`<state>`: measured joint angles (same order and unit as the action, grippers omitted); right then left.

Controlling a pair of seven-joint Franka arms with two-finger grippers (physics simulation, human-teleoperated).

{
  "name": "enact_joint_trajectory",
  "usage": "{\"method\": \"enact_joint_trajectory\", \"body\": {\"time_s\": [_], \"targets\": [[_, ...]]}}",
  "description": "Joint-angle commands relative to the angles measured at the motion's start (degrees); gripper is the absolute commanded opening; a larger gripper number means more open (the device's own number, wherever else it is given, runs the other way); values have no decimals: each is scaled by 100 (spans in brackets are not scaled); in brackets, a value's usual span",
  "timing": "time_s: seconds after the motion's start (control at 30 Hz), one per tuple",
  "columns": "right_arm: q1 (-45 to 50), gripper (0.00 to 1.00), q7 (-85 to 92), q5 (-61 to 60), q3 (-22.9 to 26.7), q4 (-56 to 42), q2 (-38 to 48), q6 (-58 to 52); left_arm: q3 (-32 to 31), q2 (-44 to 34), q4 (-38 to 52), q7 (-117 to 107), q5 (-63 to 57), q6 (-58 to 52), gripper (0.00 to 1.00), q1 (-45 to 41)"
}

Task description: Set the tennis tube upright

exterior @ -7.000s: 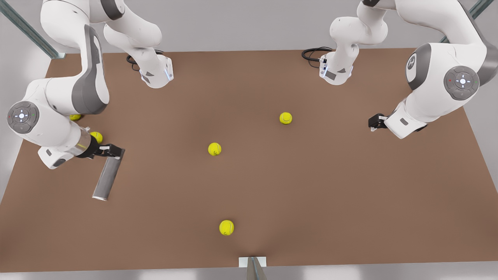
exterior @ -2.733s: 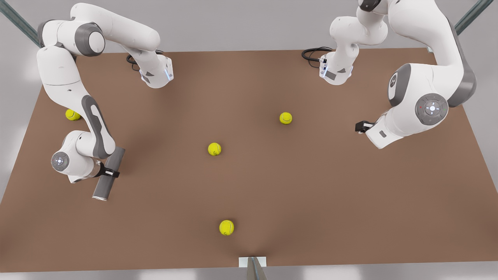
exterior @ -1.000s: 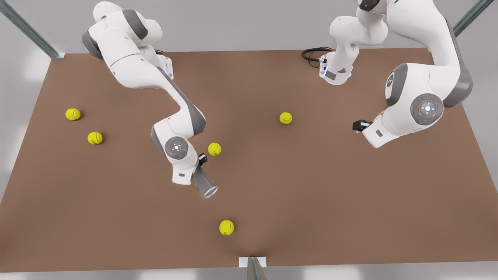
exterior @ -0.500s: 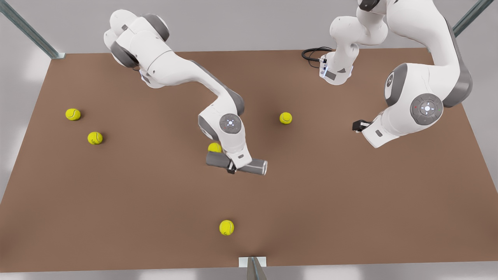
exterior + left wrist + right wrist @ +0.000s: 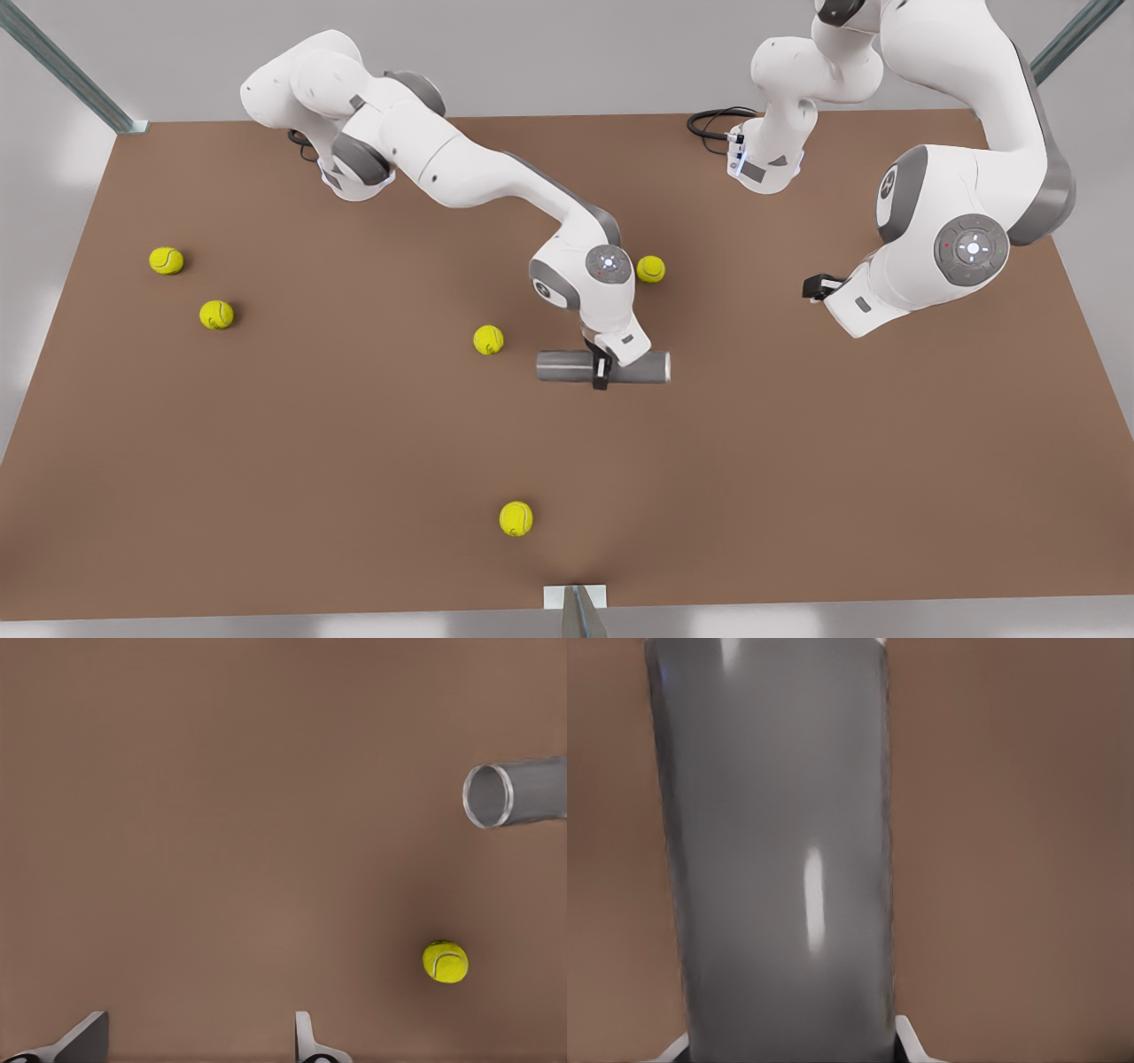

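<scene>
Clamping the tennis tube (image 5: 567, 366) near its middle, the right gripper (image 5: 602, 370) holds it lying level above the table (image 5: 354, 461), close to the centre. Its wrist hides part of the tube. The left gripper (image 5: 817, 287) waits at the front view's right, fingers (image 5: 306, 1041) apart, their tips in sight at the left wrist view's bottom edge.

Front overhead; wrists near; shared: tube (image 5: 567, 365).

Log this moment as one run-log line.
right hand: shut on tennis tube, mid-length | tube: horizontal, not upright | left hand: open, waiting at front view's right | table: five tennis balls loose
</scene>
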<state>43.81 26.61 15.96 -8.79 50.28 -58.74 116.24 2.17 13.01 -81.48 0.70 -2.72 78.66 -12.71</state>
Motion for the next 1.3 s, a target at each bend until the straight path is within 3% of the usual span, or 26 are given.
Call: {"method": "enact_joint_trajectory", "body": {"time_s": [0.0,0.33,0.43,0.47,0.53,0.57,0.6,0.67,0.7,0.77,0.83,0.93,1.07,1.27], "targets": [[-4,100,2,-6,0,-1,-6,-5,2,0,0,0,0,0,100,-4],[-4,100,2,-6,9,-1,-6,48,2,70,0,0,17,18,100,-4],[-267,100,-33,-23,9,43,64,-154,38,789,0,53,2623,-369,100,742],[-469,100,-838,-67,-9,139,318,-564,38,1202,9,166,3346,-290,100,1059],[-1049,100,-1834,-489,-44,166,1171,-2657,29,1941,9,949,4648,35,100,1236],[-1408,100,-2158,-489,-35,201,1574,-3176,29,2126,9,1290,4894,53,100,1253],[-2049,100,-2265,-498,-35,875,2285,-3178,29,2433,9,1914,5131,79,100,1253],[-3420,100,-2599,-577,-53,3950,4534,-1263,2,3022,-35,2890,5703,246,100,1244],[-3941,100,-3232,-902,-35,4236,4977,-1744,-33,3120,-342,3436,6072,474,100,1218],[-4152,100,-3531,-902,-26,3866,4968,-2369,-156,3366,-395,3955,6415,624,100,1218],[-4144,100,-3574,-937,-26,3665,4846,-2316,-156,3375,-570,3946,6713,1326,100,1069],[-3845,100,-6369,-736,-44,3506,4705,-2395,-156,3401,-756,3973,7048,1898,100,875],[-4363,100,-6361,-595,9,3479,4573,-2580,-156,3392,-1186,4139,7680,2224,100,620],[-4820,100,-5297,-647,0,2513,4230,-2738,-428,3410,-1318,4236,8252,2610,100,550]]}}
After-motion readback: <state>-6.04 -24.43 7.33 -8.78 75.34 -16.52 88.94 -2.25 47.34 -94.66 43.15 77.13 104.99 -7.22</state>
